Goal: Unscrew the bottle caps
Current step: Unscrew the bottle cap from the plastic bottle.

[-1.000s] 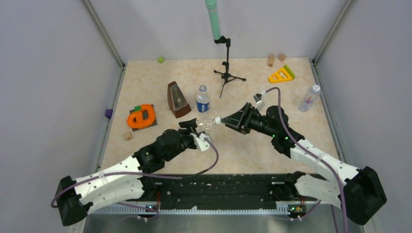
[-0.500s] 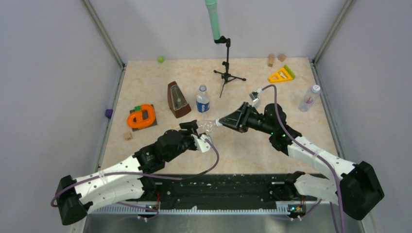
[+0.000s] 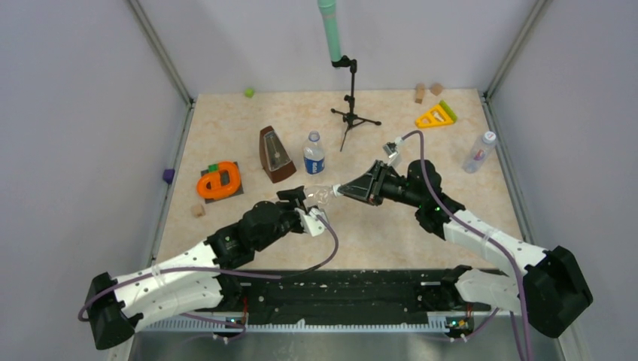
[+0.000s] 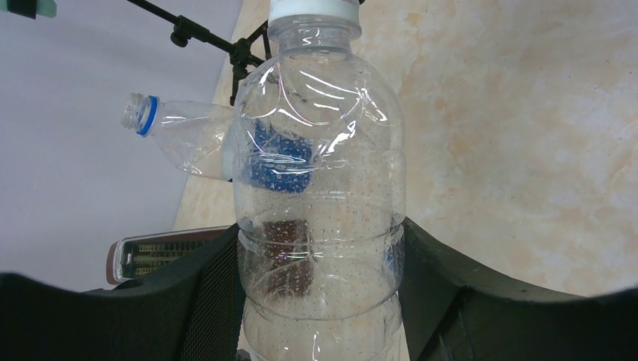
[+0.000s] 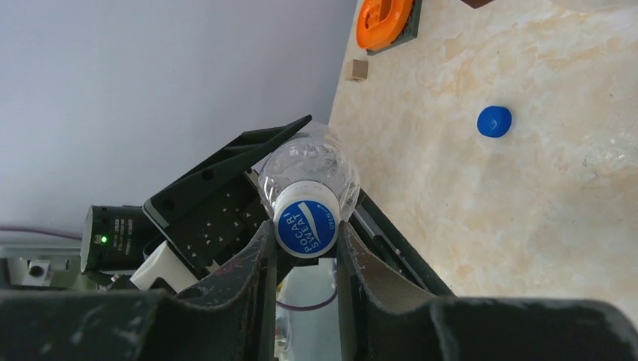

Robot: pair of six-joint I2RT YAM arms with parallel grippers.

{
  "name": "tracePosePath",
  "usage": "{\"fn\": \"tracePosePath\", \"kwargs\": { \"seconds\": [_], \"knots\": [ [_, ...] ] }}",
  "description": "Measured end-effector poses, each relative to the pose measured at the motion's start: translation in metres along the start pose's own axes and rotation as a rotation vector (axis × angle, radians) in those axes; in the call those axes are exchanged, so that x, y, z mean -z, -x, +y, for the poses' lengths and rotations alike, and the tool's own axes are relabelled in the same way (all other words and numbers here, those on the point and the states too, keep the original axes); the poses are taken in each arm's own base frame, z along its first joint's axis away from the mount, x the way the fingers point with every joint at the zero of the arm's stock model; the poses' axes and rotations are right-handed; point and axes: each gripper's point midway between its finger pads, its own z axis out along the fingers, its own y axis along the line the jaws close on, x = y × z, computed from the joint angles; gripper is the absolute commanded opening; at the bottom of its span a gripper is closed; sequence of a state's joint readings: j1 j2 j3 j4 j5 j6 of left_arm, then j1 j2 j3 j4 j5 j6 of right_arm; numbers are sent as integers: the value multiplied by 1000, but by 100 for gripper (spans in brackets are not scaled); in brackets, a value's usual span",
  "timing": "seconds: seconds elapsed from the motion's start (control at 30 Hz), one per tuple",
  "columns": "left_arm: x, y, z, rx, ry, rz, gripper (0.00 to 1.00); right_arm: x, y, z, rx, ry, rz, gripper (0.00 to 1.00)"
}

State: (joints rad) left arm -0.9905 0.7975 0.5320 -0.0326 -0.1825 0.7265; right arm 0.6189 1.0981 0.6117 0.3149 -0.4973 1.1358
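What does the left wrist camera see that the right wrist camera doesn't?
Only the left wrist view shows an uncapped bottle with a blue neck ring, a metronome and microphone stand legs. Only the right wrist view shows a loose blue cap on the table, an orange toy, a wooden block and the blue print on the white cap. Both show the clear bottle held by the left tool, with the right tool pinching its cap.
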Motion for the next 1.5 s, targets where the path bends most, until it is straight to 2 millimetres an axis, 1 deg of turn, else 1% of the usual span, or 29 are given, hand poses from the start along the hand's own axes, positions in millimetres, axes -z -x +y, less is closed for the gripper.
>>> {"fn": "tracePosePath", "kwargs": {
  "seconds": [0.23,0.43,0.57,0.63,0.7,0.77,0.8,0.93,0.97,1.07,1.1,1.2,1.3,1.37,1.5],
  "knots": [
    [8,6,-6,55,-32,-35,0,3,-7,6,104,41,43,4],
    [9,11,-14,128,-85,-53,0,8,-10,10,271,37,88,0],
    [11,16,-19,164,-143,-55,0,13,-14,13,345,57,111,0],
    [13,21,-19,187,-170,-69,0,15,-16,20,375,95,116,1],
    [16,28,-17,209,-191,-91,0,19,-16,28,403,139,104,4],
    [19,34,-17,230,-216,-114,0,22,-17,33,424,172,93,9],
    [21,36,-17,237,-226,-120,0,24,-18,35,434,188,92,14],
    [24,43,-21,288,-267,-136,0,27,-20,39,460,206,95,47],
    [25,44,-23,300,-279,-140,0,28,-21,39,463,206,100,54],
    [23,56,-29,308,-325,-176,0,28,-27,35,451,184,128,66],
    [22,57,-29,303,-329,-178,0,27,-27,31,442,162,130,68],
    [16,54,-25,277,-314,-156,0,25,-23,21,408,98,114,69],
    [9,49,-22,240,-297,-125,0,24,-21,15,382,62,97,69],
    [6,47,-18,219,-280,-108,0,24,-19,16,366,60,85,68],
    [3,41,-12,181,-250,-81,0,25,-13,22,341,70,37,60]
  ]
}}
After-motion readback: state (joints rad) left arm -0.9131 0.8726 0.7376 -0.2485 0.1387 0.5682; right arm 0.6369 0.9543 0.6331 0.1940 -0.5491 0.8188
